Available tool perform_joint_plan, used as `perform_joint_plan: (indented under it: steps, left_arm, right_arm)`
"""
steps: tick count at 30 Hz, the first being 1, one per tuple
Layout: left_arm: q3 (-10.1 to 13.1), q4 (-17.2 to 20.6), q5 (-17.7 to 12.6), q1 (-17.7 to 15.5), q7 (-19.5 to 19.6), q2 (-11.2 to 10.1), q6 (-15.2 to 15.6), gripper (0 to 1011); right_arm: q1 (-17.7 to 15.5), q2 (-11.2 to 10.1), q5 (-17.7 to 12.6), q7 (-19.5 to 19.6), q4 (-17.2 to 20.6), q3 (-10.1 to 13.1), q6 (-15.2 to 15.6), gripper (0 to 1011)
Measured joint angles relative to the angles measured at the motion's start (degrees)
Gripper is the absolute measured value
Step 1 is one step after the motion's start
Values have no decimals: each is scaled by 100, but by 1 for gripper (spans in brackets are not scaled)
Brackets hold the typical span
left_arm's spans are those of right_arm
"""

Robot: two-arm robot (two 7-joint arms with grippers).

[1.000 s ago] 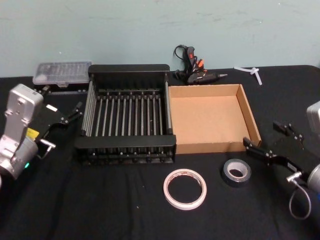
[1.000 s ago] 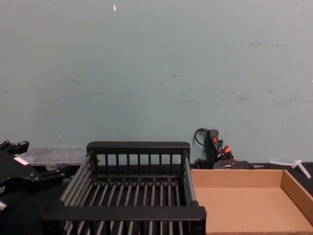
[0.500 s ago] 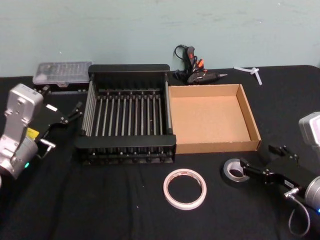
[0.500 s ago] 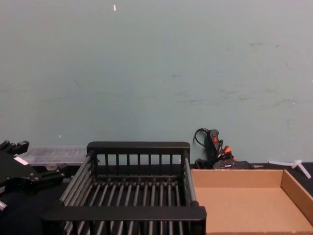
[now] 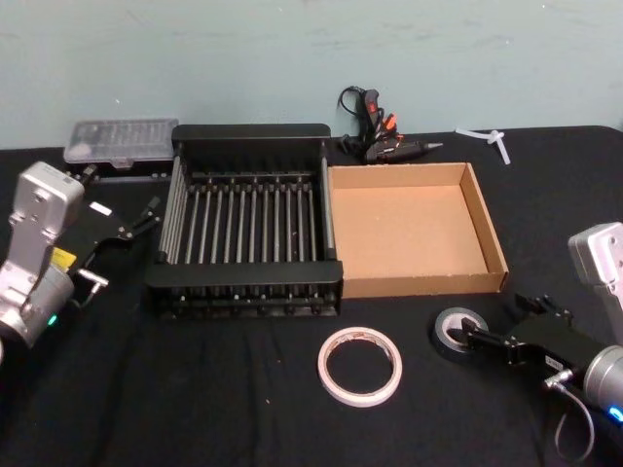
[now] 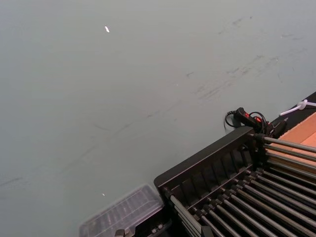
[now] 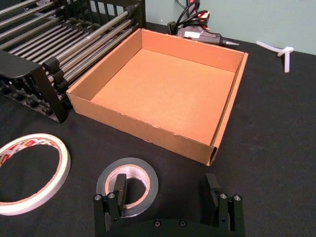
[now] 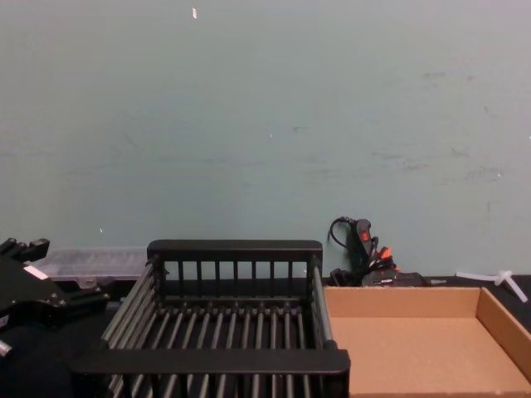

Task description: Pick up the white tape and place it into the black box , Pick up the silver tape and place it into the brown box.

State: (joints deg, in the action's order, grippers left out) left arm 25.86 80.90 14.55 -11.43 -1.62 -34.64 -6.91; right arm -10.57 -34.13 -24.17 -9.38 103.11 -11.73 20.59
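Observation:
The silver tape (image 5: 448, 323) lies flat on the black cloth in front of the brown box (image 5: 419, 285). My right gripper (image 5: 490, 321) is low over it and open. In the right wrist view one finger (image 7: 120, 190) stands inside the hole of the silver tape (image 7: 150, 180), while the other is well outside the roll. The white tape (image 5: 359, 366) lies flat to the left of the roll, in front of the brown box's left end. Both boxes hold nothing. My left gripper (image 5: 146, 216) hangs parked and open, left of the black box.
A glue gun with a cable (image 5: 375, 131) lies behind the boxes. A clear plastic case (image 5: 119, 141) sits at the back left, and a white plastic piece (image 5: 492, 139) at the back right. The wall stands close behind the table.
My right gripper has dropped and moved left onto the silver tape, and one finger now sits in its hole. The left arm and both tapes have not moved.

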Motion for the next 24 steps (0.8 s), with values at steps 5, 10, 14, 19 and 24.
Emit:
perform_joint_plan:
  steps: [5, 10, 14, 19, 24]
  left_arm:
    - [0, 0, 0, 0, 0, 0, 0, 1001]
    - [0, 0, 0, 0, 0, 0, 0, 1001]
    - [0, 0, 0, 0, 0, 0, 0, 1001]
    - [0, 0, 0, 0, 0, 0, 0, 1001]
    - [0, 0, 0, 0, 0, 0, 0, 1001]
  right_arm:
    - [107, 76, 85, -88, -106, -32, 44, 1002]
    - [204, 150, 168, -165, -200, -68, 115, 1002]
    - [244, 211, 210, -201, -249, -72, 152, 1002]
    - [276, 288, 266, -238, -311, -53, 202, 1002]
    - [279, 338, 310, -263, -333, -3, 230, 1002]
